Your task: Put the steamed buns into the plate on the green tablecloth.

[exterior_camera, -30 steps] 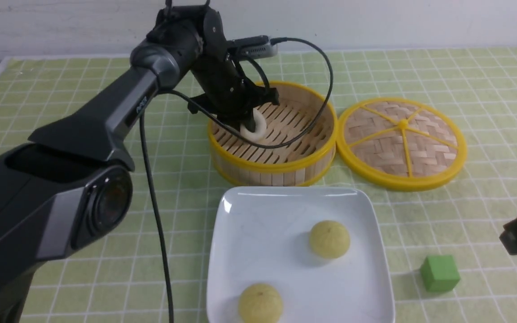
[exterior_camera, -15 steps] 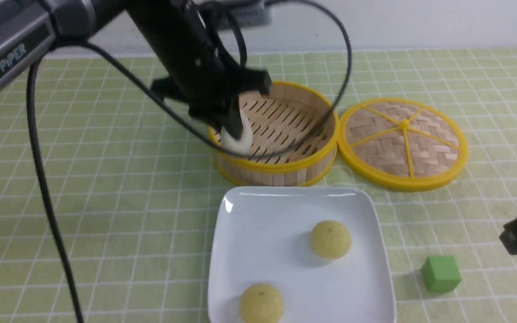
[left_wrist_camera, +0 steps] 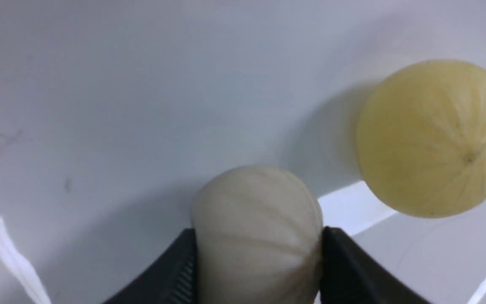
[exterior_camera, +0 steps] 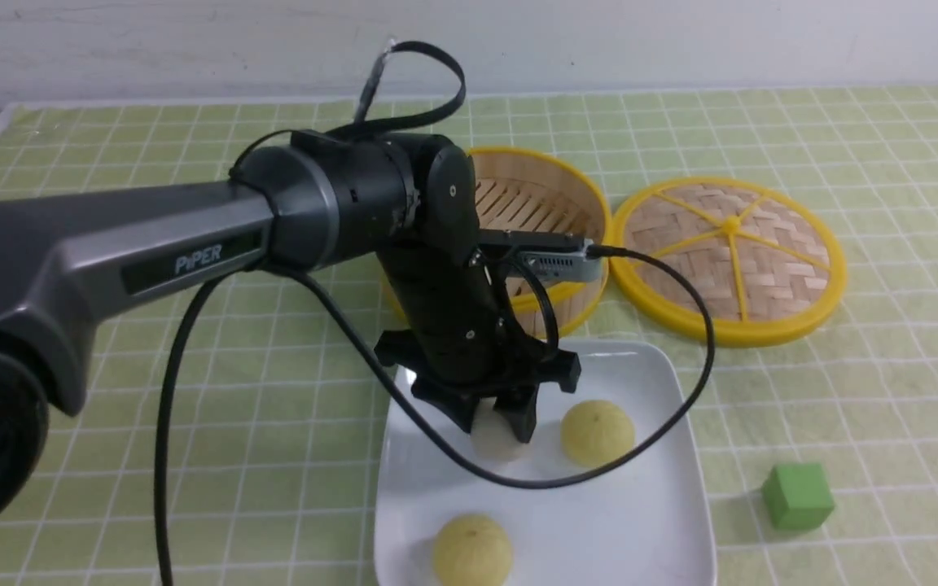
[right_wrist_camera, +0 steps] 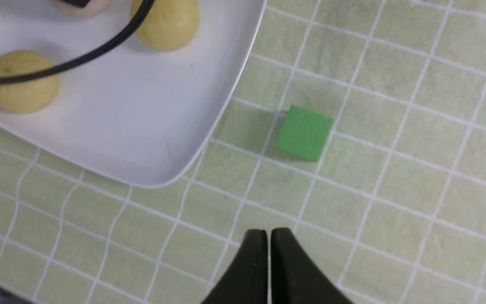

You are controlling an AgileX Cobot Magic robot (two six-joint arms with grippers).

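The left gripper (exterior_camera: 495, 423) has come from the bamboo steamer basket (exterior_camera: 554, 191) down to the white plate (exterior_camera: 624, 521), bringing the off-white bun (left_wrist_camera: 257, 236). That bun now sits mid-plate with a black finger tight at each side; I cannot tell if they still squeeze. One yellow bun (exterior_camera: 472, 550) lies at the plate's near edge, another (exterior_camera: 597, 433) just right of the white one. Right of the plate sit a green cube (exterior_camera: 797, 495) and the right gripper (right_wrist_camera: 268, 236), closed on nothing. Behind the plate stand the basket and its woven lid (exterior_camera: 729, 256). The green tablecloth (exterior_camera: 273, 423) reaches a white wall (exterior_camera: 681, 41).

left arm (exterior_camera: 111, 244): grey-black | PIPER lettering (exterior_camera: 198, 259): white | cable (exterior_camera: 184, 342): black | left hand (exterior_camera: 492, 427): black
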